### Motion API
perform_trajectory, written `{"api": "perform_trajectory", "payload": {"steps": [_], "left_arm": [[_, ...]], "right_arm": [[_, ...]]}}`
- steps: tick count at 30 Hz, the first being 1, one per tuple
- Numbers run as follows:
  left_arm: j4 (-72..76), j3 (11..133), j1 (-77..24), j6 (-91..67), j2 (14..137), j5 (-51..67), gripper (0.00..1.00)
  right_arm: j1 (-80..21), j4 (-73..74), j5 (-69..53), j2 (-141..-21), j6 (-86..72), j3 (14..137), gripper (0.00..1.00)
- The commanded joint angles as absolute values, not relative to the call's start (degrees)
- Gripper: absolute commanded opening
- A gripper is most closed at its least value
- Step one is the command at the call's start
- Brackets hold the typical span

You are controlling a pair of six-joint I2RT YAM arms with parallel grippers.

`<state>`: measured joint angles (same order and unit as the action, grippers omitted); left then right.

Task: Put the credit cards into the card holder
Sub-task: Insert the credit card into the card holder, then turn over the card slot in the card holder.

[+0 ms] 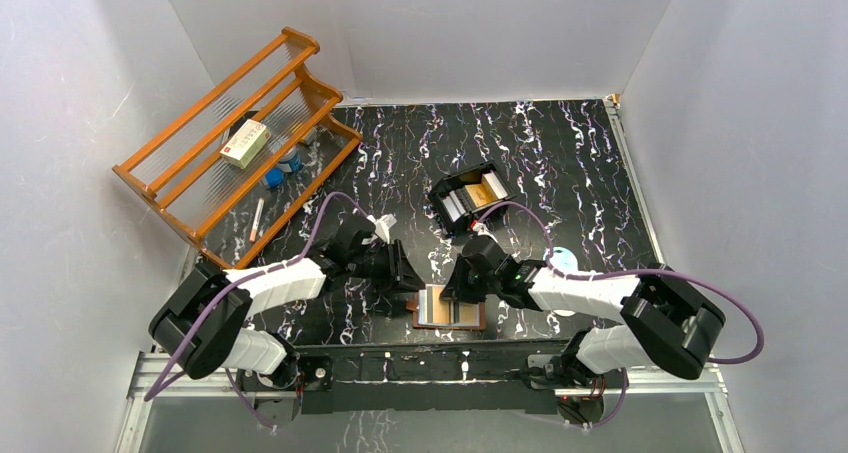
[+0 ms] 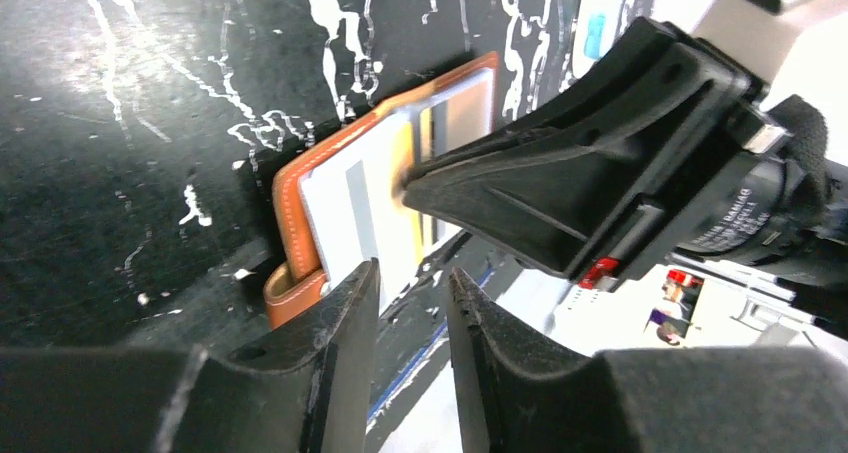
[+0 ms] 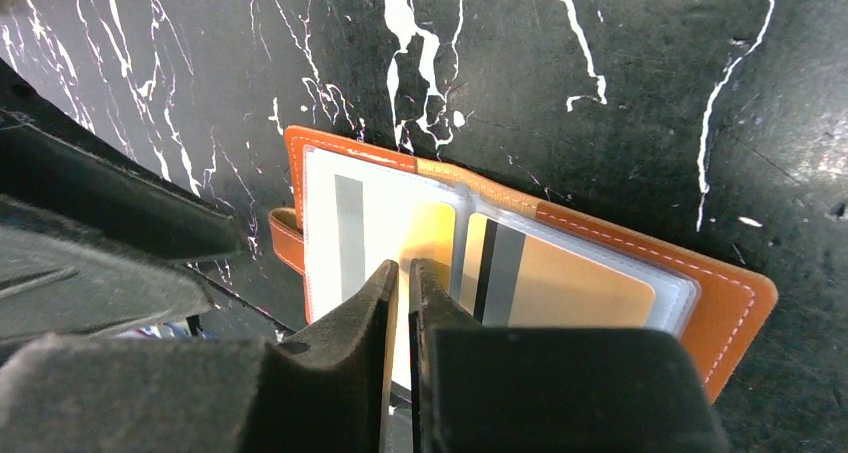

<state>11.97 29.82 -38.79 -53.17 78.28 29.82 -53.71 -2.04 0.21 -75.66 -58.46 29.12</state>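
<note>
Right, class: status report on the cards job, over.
Right fingers shut, tips on gold card in open card holder. Left fingers parted, empty, beside it. Nothing blocking the sleeves.

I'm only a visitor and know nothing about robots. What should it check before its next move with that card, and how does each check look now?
1. Brown leather card holder lies open with its sleeves facing up: ok.
2. Right gripper pinches the orange-gold plastic card: not ok; its closed tips only touch it.
3. Card's leading edge is inside a clear sleeve: cannot tell; it lies over the holder's middle.
4. Left gripper steadies the holder: not ok; its jaws stand apart on nothing, close beside the holder.
5. Holder rests fully on the black marbled table: ok, though it is close to the near edge.
</note>
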Motion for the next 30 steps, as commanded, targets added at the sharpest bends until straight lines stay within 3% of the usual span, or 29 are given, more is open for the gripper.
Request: {"api": "perform_trajectory", "payload": {"steps": [1, 5, 20, 30], "left_arm": [[18.09, 28.74, -38.54, -55.27, 77.42, 33.37, 0.34], [13.28, 29.71, -38.50, -52.59, 78.07, 30.28, 0.44], [15.01, 28.22, -38.49, -53.14, 83.41, 28.32, 0.45], [34.45, 23.95, -38.99, -62.01, 87.80, 36.89, 0.30]], "right_arm": [[-53.96, -1.31, 2.08, -74.29, -57.56, 29.61, 0.17], [-53.94, 4.04, 4.91, -70.01, -56.49, 31.08, 0.19], [-53.96, 8.08, 8.45, -67.06, -56.75, 26.66, 0.20], [-53.96, 5.21, 7.16, -68.97, -57.52, 24.92, 0.20]]}}
